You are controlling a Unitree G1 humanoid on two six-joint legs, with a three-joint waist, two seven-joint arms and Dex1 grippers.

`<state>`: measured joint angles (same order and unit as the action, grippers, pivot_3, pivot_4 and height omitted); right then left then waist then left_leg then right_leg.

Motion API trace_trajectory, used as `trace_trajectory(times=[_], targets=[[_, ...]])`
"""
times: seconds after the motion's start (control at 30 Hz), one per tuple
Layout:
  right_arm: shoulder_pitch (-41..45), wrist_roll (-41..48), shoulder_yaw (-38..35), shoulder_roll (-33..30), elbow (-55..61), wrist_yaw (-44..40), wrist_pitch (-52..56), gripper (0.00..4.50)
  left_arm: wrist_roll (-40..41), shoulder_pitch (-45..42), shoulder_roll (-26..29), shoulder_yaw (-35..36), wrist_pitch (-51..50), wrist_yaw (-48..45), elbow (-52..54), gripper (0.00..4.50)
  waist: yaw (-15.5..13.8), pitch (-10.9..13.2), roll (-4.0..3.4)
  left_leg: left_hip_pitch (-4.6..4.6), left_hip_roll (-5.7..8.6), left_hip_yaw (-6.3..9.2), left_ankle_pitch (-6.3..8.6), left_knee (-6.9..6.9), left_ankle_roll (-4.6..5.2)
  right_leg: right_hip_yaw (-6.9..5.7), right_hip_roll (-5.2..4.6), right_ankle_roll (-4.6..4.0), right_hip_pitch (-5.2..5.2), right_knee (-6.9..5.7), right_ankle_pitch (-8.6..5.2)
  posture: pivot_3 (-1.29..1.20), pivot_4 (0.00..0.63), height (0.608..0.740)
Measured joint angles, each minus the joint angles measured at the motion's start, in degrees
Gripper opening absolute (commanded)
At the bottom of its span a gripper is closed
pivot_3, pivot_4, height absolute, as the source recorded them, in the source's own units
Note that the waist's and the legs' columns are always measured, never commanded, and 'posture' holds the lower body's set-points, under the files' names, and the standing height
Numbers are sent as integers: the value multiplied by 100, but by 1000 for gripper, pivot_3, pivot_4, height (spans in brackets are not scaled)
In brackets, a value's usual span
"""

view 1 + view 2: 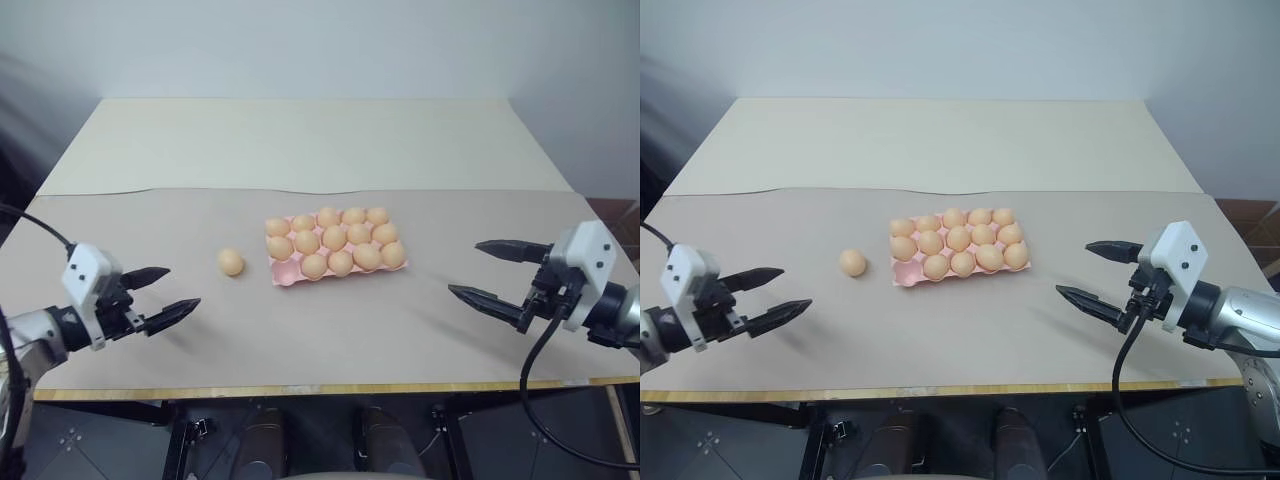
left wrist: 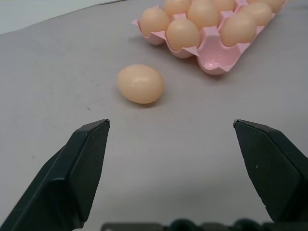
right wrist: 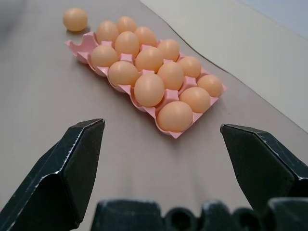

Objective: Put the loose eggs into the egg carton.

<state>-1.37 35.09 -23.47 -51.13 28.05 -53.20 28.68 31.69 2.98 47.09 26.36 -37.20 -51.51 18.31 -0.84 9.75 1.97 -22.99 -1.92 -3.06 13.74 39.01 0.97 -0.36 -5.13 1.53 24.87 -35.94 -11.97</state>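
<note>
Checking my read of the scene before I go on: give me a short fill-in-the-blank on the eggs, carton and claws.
1. The number of loose eggs left on the table is ____.
2. The pink egg carton has exactly ____ empty cup, at its near corner toward the loose egg.
3. The left claw and right claw both stand ____, holding nothing.
4. The loose egg lies on the carton's ____ side.

Missing words: one; one; open; left
</note>
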Motion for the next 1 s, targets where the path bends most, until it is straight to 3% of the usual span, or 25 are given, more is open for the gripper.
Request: trace_trajectory(times=[0.27,0.47,0.63,1.0], targets=[[-12,1,-36,0,126,100,0,4500,36,-1653,-1054,-710,-1557,2061,20,4485,11,-2,8,6,5,10,0,1,0,1,4,35,-19,7,23,0,150,740],[-95,-1,-75,2,212,174,0,4500,-280,-2486,-1973,-1396,-1915,3186,-215,4485,24,-2,8,34,8,10,0,0,0,1,5,36,-50,12,22,0,150,740],[-216,7,-197,2,333,243,14,4500,-761,-2626,-2215,-1797,-1916,3659,-814,4485,37,-1,9,38,6,11,0,-2,0,3,7,35,-51,10,22,0,150,740],[-463,125,-451,2,617,334,154,4500,-978,-2541,-2310,-1988,-2081,3809,-854,4485,18,-1,9,37,8,12,0,-1,0,2,3,34,-51,13,20,0,150,740]])
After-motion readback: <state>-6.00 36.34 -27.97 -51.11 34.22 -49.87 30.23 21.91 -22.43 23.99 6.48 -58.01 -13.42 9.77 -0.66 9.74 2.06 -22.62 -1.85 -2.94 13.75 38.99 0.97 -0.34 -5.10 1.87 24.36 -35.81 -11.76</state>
